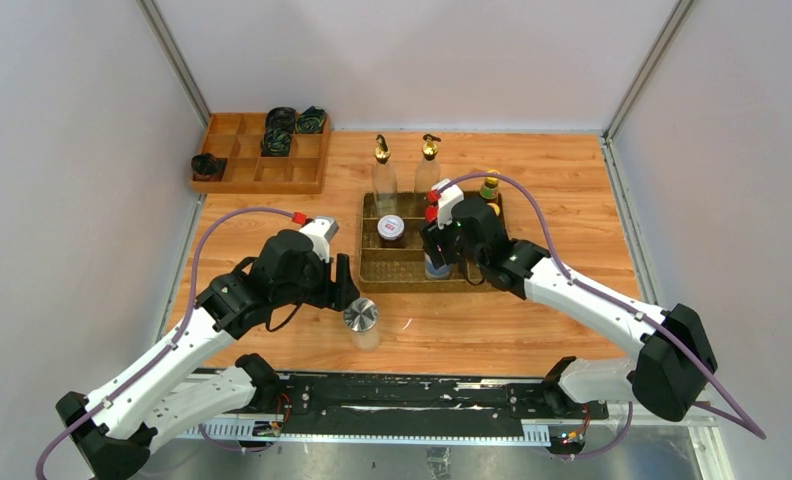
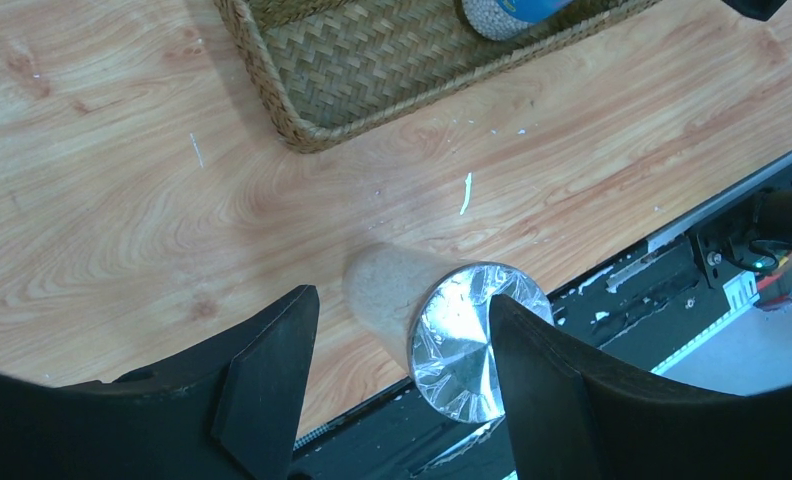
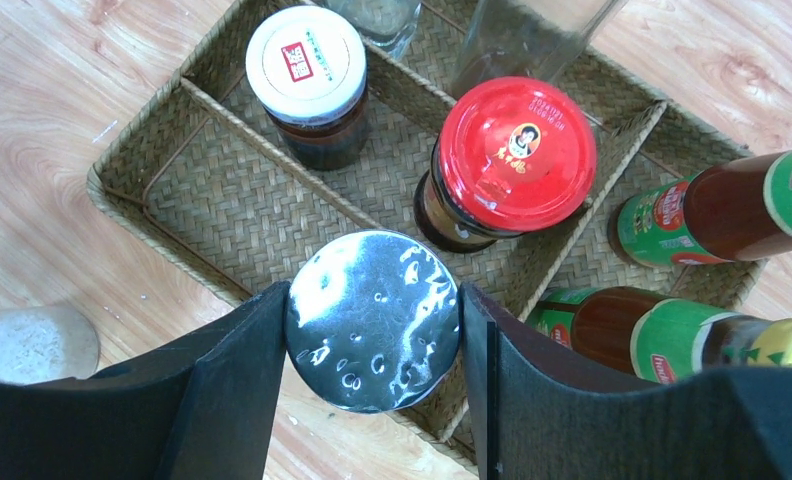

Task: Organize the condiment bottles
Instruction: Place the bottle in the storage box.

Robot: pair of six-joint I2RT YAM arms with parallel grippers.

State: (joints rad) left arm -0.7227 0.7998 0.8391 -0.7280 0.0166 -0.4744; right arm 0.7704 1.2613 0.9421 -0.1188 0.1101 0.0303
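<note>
left claw (image 2: 402,303) spread wide, held beside the worktop shaker (image 2: 467,345). one finger looks to brush the lid rim, the other stands clear; nothing pinched. this shaker stands upright on the bare worktop (image 2: 122,200), near the front-left corner of the woven basket (image 3: 242,215).

handling, my judgement: glass body, grainy fill, smooth metal lid. light, but slick and breakable. i'd take it square across the glass just under the lid, not by the lid top.

in the basket: white-lidded jar (image 3: 305,58) and red-lidded jar (image 3: 517,150) in the same compartment.

right claw (image 3: 372,295) is pinching the basket shaker (image 3: 372,320) by the sides of its silver lid, both fingers touching, over the basket's front strip. can't tell whether its base is down.

two sauce bottles (image 3: 702,210) sit at the basket's right end, close beside the red-lidded jar. little room there for a claw.
</note>
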